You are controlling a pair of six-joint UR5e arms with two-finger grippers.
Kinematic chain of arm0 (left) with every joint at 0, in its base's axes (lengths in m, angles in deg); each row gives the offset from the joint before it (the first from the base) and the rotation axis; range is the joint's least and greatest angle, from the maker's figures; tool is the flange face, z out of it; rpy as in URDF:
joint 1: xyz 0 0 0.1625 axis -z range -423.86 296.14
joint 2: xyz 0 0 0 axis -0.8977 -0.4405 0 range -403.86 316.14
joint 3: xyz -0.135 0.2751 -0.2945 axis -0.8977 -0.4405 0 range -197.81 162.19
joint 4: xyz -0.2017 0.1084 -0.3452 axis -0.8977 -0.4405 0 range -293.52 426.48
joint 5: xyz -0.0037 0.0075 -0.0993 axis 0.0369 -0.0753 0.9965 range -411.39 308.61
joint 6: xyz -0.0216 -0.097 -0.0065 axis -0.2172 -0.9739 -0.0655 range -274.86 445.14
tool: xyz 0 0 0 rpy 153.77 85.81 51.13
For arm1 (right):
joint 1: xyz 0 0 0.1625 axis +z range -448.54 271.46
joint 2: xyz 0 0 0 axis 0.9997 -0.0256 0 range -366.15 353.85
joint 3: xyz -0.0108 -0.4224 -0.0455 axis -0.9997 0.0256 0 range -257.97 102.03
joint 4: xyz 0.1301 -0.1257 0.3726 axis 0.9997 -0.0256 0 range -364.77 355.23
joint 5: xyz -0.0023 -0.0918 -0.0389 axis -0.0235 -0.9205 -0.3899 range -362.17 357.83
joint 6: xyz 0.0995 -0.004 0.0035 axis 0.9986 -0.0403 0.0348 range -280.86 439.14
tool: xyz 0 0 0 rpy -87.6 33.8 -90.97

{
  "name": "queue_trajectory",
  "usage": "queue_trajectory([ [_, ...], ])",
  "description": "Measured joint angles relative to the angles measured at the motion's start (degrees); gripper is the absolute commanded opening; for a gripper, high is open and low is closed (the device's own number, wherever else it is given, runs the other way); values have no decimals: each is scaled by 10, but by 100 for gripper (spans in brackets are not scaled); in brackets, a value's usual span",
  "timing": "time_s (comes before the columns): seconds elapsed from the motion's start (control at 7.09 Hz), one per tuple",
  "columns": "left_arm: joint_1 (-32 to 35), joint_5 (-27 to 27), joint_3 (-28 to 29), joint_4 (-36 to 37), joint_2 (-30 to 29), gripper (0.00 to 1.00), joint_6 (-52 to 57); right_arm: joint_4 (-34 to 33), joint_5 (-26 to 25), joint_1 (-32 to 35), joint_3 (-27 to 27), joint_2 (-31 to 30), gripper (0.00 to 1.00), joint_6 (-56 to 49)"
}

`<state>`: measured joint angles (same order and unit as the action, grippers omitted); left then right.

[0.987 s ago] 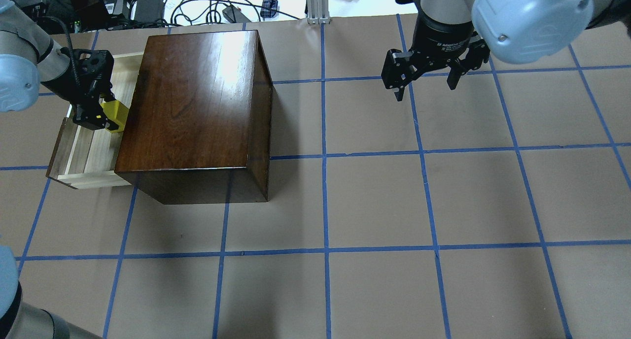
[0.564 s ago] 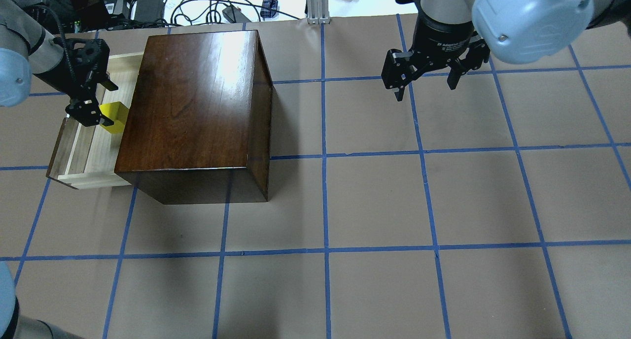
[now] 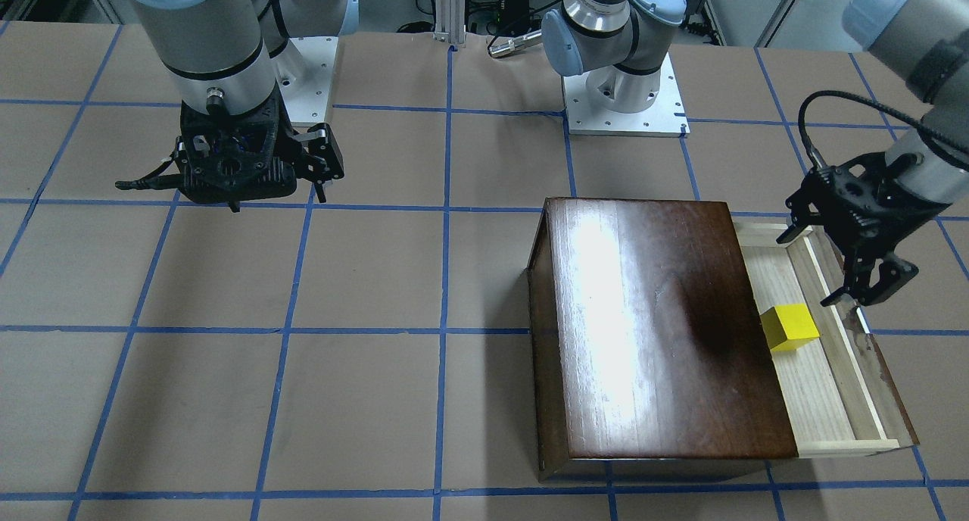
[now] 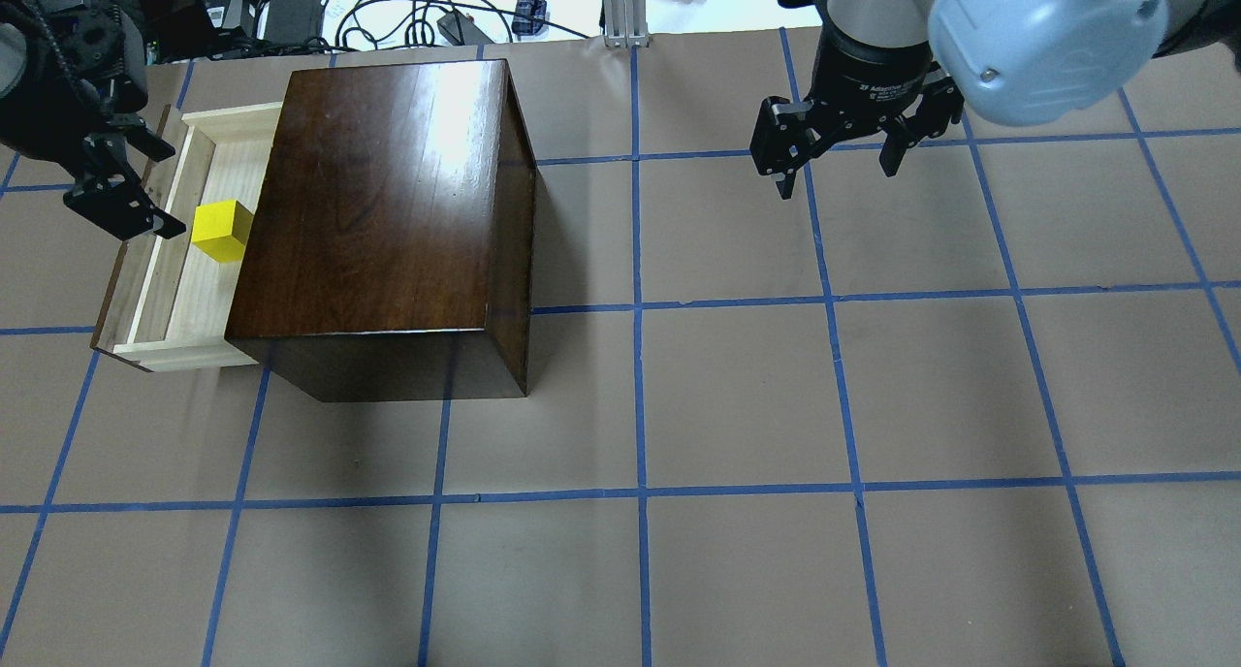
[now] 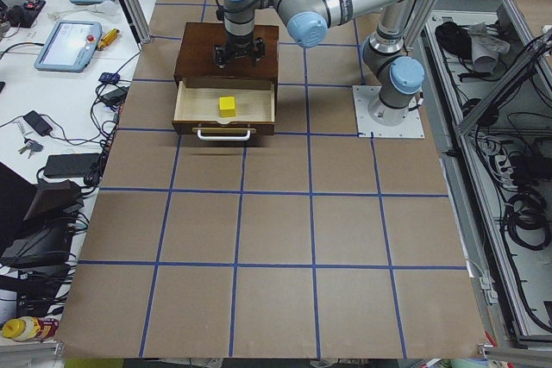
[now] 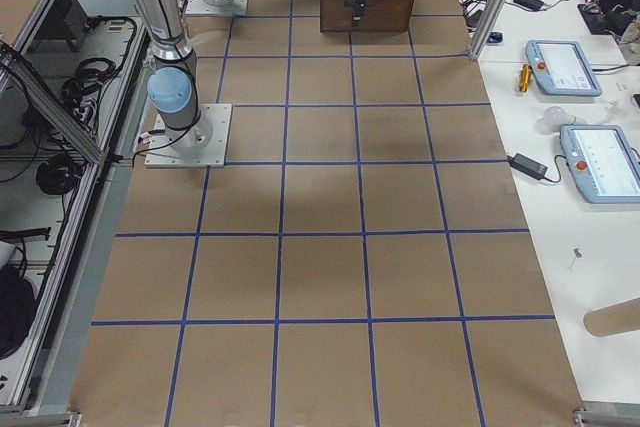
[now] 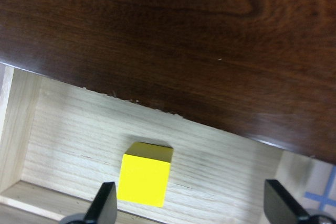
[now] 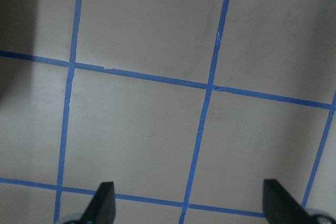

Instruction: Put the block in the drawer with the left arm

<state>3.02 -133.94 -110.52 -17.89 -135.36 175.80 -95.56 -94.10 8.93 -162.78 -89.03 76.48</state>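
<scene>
The yellow block [image 4: 221, 232] lies on the floor of the open drawer [image 4: 177, 294], close to the dark-brown wooden box [image 4: 388, 192]. It also shows in the front-facing view [image 3: 789, 329], the exterior left view [image 5: 227, 106] and the left wrist view [image 7: 145, 174]. My left gripper [image 4: 155, 187] is open and empty. It hangs above the drawer's front panel, apart from the block [image 3: 804, 271]. In its wrist view [image 7: 191, 208] the block sits by one fingertip [image 7: 105, 203]. My right gripper [image 4: 837, 174] is open and empty over bare table at the far right, and shows in its wrist view [image 8: 189, 208].
The box stands at the table's far left, its drawer pulled out toward the table's left end. Cables and power bricks [image 4: 291, 8] and an aluminium post [image 4: 625, 8] lie beyond the far edge. The arm bases [image 3: 624, 101] stand on the robot's side.
My left gripper opened, let go of the yellow block and drew up and away toward the drawer's front. The block now rests alone in the drawer. The right arm has not moved.
</scene>
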Motion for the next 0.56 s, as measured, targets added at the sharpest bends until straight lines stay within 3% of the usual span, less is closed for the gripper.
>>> queue_trajectory([
  [0.28,0,-3,0,-63,47,100,-103,0,0,0,0,0,100,0],
  [0.56,10,-2,1,-81,65,100,-258,0,0,0,0,0,100,0],
])
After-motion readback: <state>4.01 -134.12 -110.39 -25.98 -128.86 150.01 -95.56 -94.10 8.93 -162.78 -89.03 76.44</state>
